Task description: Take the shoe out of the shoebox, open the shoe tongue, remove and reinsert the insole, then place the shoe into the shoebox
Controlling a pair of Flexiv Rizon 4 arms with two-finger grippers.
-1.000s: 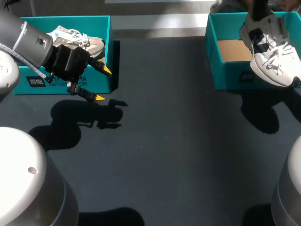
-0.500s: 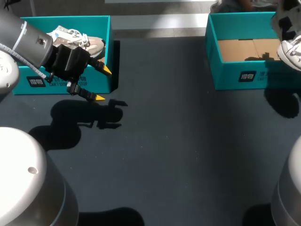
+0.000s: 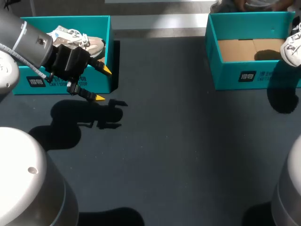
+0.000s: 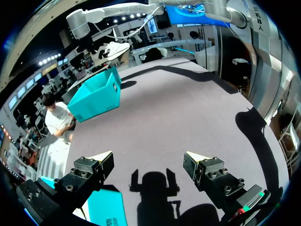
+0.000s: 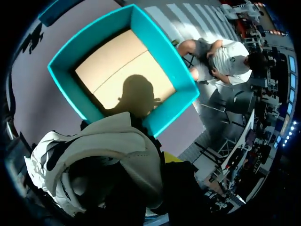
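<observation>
**Shoe out of R box; L arm idle**

Nearest us, our left gripper hangs over the table just in front of the left shoebox. Its fingers are spread w/ nothing btwn them, prob. parked out of the way. A second shoe lies in that box. Farther right, the right shoebox shows bare cardboard. The shoe hangs above its right wall, being turned to go into the box, we judge. Our right gripper is closed on the shoe, holding it.
</observation>
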